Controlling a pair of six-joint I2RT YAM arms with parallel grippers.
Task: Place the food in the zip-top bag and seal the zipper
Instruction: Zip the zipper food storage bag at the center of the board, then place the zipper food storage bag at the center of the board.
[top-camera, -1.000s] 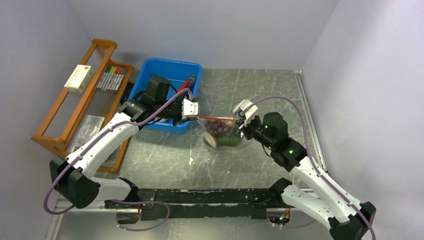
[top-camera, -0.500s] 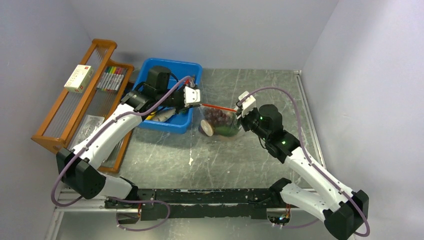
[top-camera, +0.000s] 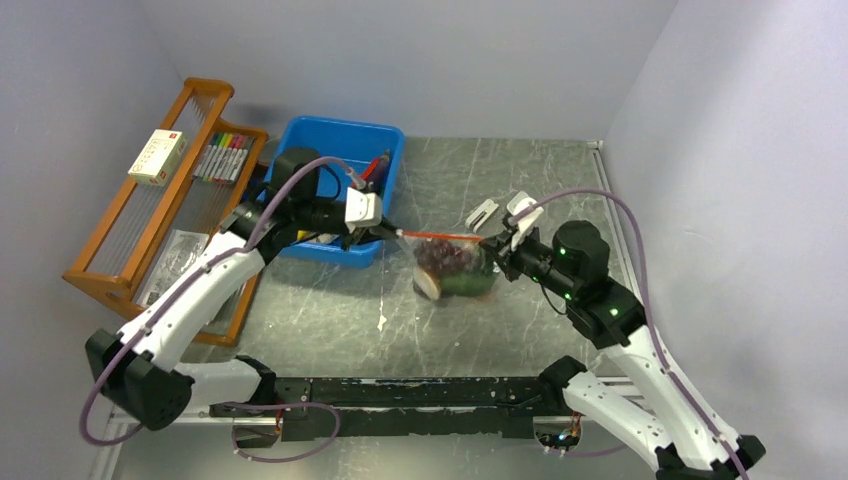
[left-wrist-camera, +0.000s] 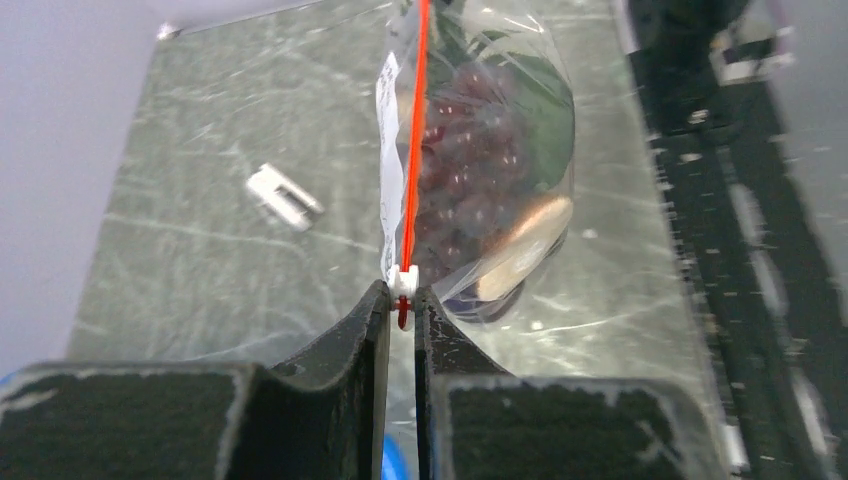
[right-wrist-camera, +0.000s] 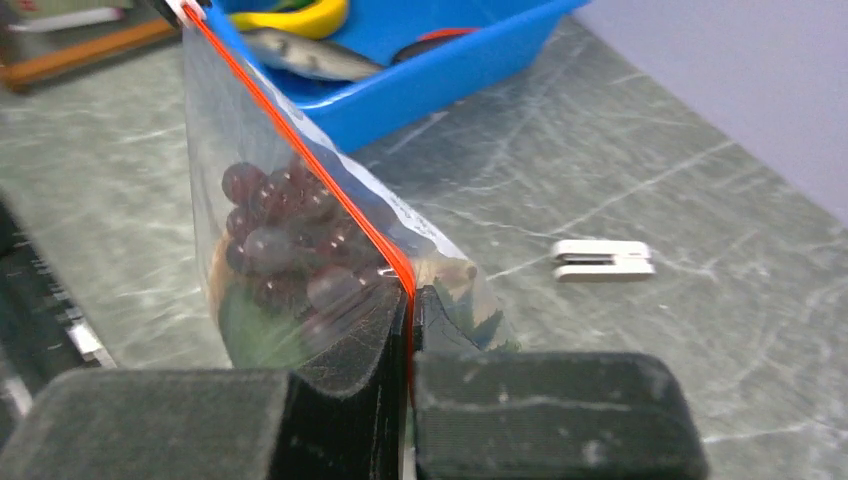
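The clear zip-top bag (top-camera: 455, 268) hangs stretched between my two grippers, its bottom clear of the table. Inside it are dark red grapes (top-camera: 445, 252), a green piece and a white-faced round piece (top-camera: 428, 284). The red zipper (top-camera: 442, 236) runs taut along the top. My left gripper (top-camera: 388, 232) is shut on the zipper's left end at the small white tab (left-wrist-camera: 403, 281). My right gripper (top-camera: 492, 244) is shut on the zipper's right end (right-wrist-camera: 408, 288). The grapes also show in the left wrist view (left-wrist-camera: 465, 170) and the right wrist view (right-wrist-camera: 285, 232).
A blue bin (top-camera: 300, 135) with a few items stands behind my left gripper, and its wall shows in the right wrist view (right-wrist-camera: 450, 70). A wooden rack (top-camera: 118, 215) with marker pens (top-camera: 222, 156) is at far left. A small white clip (top-camera: 482, 213) lies just beyond the bag.
Both grippers have risen with the bag; the left has shifted left and the right has shifted right. The zipper strip between them is longer and taut.
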